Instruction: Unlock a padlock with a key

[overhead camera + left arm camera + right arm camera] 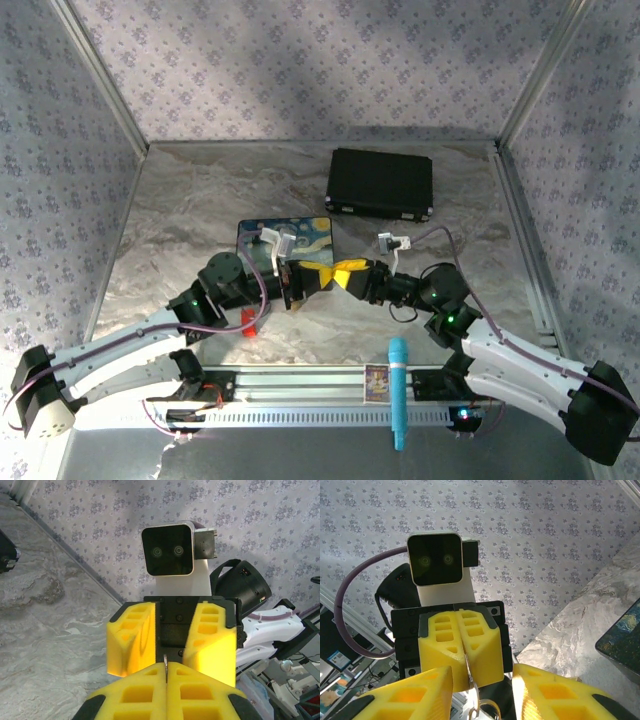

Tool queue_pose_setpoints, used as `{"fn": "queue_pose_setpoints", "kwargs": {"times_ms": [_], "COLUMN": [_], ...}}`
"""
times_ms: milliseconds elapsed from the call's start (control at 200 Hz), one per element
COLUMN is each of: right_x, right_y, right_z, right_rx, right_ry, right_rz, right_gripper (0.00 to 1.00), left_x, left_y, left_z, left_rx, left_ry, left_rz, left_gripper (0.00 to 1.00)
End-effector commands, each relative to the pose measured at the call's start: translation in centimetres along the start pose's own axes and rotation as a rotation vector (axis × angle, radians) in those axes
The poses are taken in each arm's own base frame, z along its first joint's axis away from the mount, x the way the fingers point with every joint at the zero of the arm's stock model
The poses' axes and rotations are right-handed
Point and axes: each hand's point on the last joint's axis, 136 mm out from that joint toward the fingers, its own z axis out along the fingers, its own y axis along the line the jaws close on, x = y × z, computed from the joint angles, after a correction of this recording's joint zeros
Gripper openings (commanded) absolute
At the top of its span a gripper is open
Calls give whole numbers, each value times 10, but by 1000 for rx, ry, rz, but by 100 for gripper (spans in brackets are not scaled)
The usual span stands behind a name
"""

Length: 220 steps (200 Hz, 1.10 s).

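Your key [469, 674] is a thin silver blade pinched between the left fingers [442, 652], which are pressed flat together on it. It hangs in the air where the two arms meet, above the table [190, 200] and just in front of the painted box [300, 232]. The right fingers [131, 640] face it head-on, partly apart, standing either side of the blade's end without visibly clamping anything. A small silver loop [487, 711] sits just below the blade. It is too small for you to tell whether it is the key's own ring or the padlock's shackle.

So, as I judge it, the key is secured and brought to the meeting point, and that much is done. Seating the blade in the keyhole, turning it and freeing the shackle are all left. The red block [250, 320] lies near the left arm, and the black case [380, 183] sits well apart at the back.
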Motion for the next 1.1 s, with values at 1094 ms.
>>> {"fn": "queue_pose_setpoints", "kwargs": {"times_ms": [1094], "right_x": [-5], "right_y": [5], "right_z": [-5], "right_rx": [-22], "right_ry": [-31], "right_rz": [-18], "right_gripper": [3], "left_x": [-12], "left_y": [-10], "left_z": [3], "left_rx": [9], "left_ry": [-34], "left_rz": [14], "left_gripper": [0]}}
